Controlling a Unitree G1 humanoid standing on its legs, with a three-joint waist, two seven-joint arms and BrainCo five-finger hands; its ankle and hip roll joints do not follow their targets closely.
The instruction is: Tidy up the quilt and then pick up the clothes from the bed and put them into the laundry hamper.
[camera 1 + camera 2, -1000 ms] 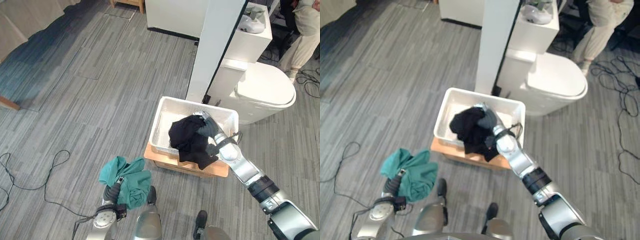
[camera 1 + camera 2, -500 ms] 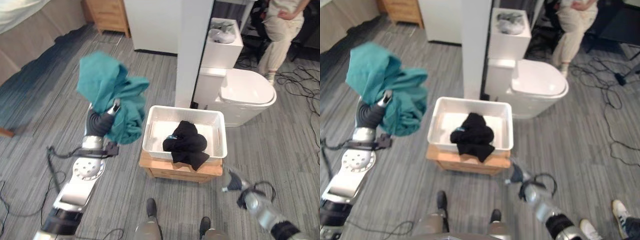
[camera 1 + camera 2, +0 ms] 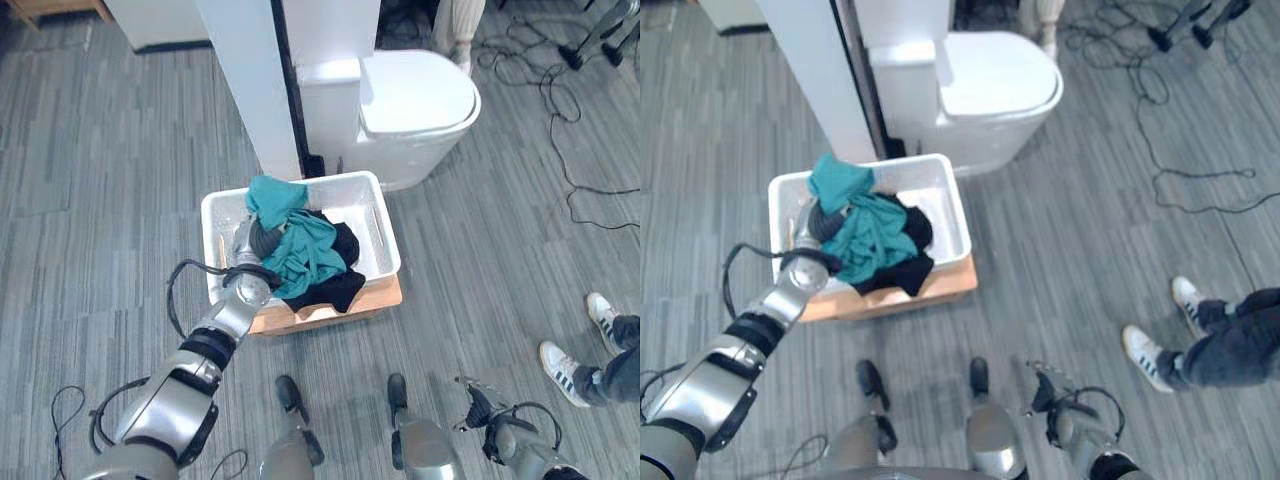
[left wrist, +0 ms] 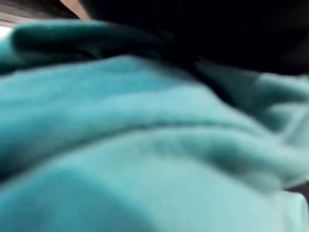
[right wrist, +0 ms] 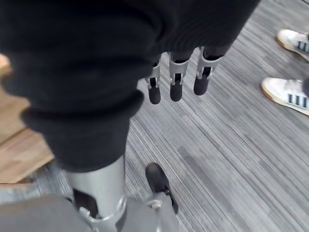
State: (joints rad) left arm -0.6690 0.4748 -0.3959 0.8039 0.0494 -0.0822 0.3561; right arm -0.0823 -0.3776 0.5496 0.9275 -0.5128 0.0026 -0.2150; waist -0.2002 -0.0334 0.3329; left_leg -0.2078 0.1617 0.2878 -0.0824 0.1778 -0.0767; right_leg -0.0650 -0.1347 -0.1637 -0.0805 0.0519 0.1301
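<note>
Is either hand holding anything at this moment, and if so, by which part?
The right hand hangs open, holding nothing. The left hand is in the hamper against the teal garment, its fingers buried in cloth, so a grip cannot be told.

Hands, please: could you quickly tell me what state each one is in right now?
Left hand: in the white hamper, fingers buried in the teal garment; cannot be told.
Right hand: open, holding nothing.

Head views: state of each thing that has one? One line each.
Teal garment: in the hamper, atop the black one.
Black garment: in the hamper, one edge draped over the rim.
Laundry hamper: on a wooden stand, holding both garments.
Toilet lid: down.
Left robot hand: at the teal garment, fingers hidden.
Right robot hand: open, empty.
</note>
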